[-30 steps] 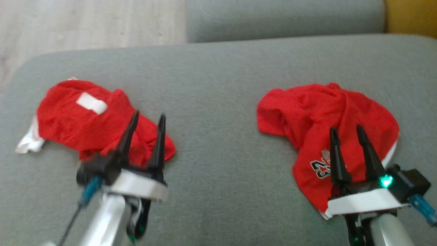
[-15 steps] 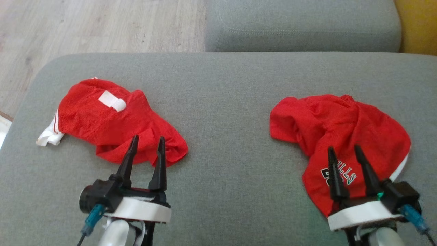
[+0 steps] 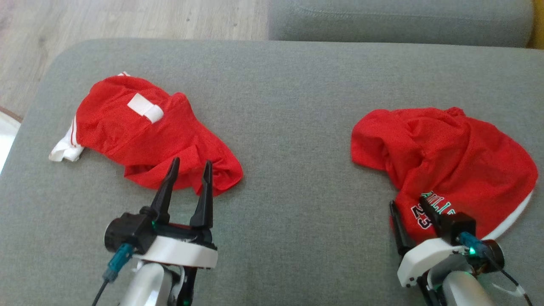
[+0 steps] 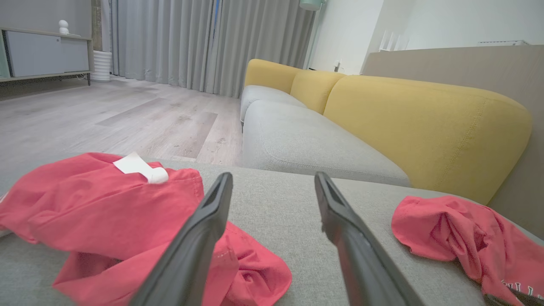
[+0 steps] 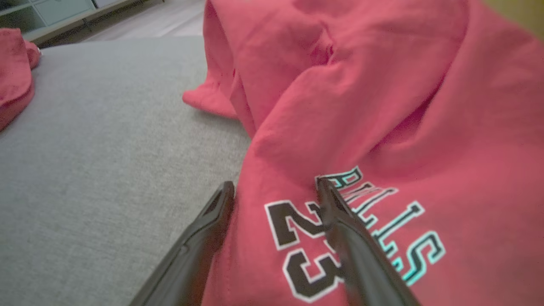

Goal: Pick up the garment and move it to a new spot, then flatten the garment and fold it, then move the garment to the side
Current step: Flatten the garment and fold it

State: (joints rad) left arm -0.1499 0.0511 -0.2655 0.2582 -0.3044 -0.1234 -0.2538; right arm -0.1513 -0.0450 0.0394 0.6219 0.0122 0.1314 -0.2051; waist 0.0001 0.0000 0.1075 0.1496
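Two crumpled red garments lie on a grey cushion (image 3: 297,127). The left garment (image 3: 140,136) (image 4: 106,212) has a white label and white striped trim. The right garment (image 3: 459,157) (image 5: 361,106) carries a black "23" and lettering. My left gripper (image 3: 191,162) (image 4: 273,175) is open, its tips above the left garment's near edge. My right gripper (image 3: 408,202) (image 5: 275,182) is open and low at the printed garment's near left edge. One finger is over the bare cushion, the other over the print.
A second grey seat cushion (image 3: 403,21) lies beyond, with yellow backrests (image 4: 425,127) to the right. Wooden floor (image 3: 127,17) runs past the cushion's far left edge. A wide bare stretch of grey fabric separates the two garments.
The head camera has shifted. My right gripper has dropped lower and turned at the wrist, coming to the printed garment's near left edge. My left gripper has drawn back to its garment's near edge.
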